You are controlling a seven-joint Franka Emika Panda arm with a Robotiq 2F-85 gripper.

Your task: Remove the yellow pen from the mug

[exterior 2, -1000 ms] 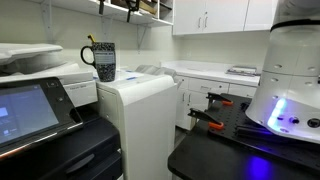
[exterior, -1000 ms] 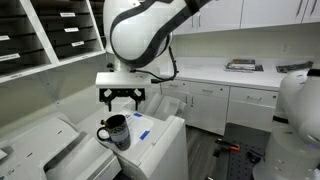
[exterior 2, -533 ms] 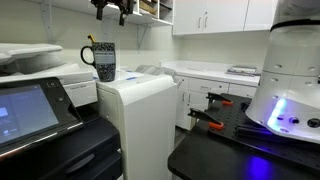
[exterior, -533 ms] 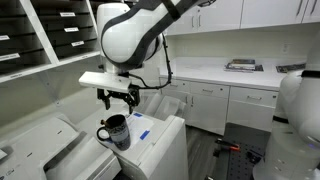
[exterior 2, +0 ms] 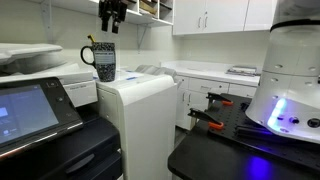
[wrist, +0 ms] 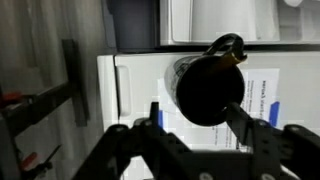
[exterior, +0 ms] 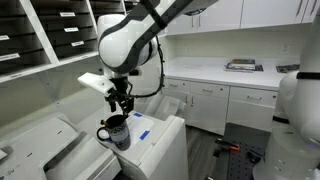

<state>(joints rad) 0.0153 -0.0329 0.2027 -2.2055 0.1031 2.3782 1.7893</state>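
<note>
Wrist view: mug [wrist: 205,92] is seen from above, handle toward top of pic, framed btwn the wide-spread fingers of the gripper [wrist: 197,135]. Nothing is held. In an exterior view, pen [exterior 2: 91,43] is seen standing in the mug, long axis near upright, top end poking above the rim on the handle side. Gripper is hung above the mug, apart from it. Mug is set on a white cabinet [exterior: 160,150] w/ a blue-white sheet [exterior: 141,128] just beside it and a printer [exterior 2: 40,70] adjacent.

Dark navy mug [exterior 2: 104,61], pale side markings; white cabinet [exterior 2: 140,112]; blue-and-white sheet [wrist: 262,96].
</note>
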